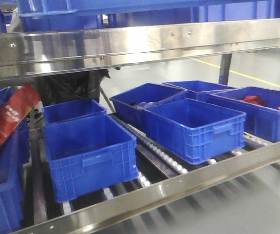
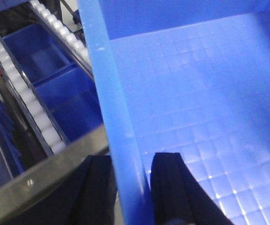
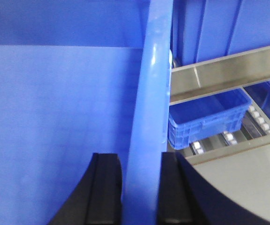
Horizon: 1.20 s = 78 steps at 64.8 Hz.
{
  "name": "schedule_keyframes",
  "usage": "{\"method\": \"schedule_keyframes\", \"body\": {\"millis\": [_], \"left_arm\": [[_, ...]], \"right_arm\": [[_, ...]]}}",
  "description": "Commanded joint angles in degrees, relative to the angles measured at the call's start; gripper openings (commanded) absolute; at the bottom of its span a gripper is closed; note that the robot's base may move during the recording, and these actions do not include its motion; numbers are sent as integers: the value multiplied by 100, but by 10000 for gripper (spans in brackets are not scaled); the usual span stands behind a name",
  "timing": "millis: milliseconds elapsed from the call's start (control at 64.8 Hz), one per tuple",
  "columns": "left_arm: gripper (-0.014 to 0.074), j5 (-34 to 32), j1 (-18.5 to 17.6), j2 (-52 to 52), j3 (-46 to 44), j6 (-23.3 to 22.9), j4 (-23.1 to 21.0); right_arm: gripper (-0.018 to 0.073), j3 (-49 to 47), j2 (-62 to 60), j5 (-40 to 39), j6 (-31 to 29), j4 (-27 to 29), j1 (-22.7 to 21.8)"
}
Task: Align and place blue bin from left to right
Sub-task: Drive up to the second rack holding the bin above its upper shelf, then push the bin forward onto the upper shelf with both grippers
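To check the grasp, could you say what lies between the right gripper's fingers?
The blue bin's wall, with one right gripper finger either side, in the right wrist view.

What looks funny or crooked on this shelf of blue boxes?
A red packet leans slanted across the far-left bin, poking up above its rim. Nothing looks spilled or broken.
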Motion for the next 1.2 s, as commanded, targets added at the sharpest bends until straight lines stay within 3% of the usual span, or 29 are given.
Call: {"method": "schedule_keyframes", "body": {"millis": [0, 1188], "left_arm": [[-111, -389, -30, -120, -58, 153, 15], [-111, -389, -30, -120, -58, 153, 15]], "right_arm": [[-63, -111, -169, -556, -131, -90, -11], [-63, -111, -169, -556, -131, -90, -11]]}}
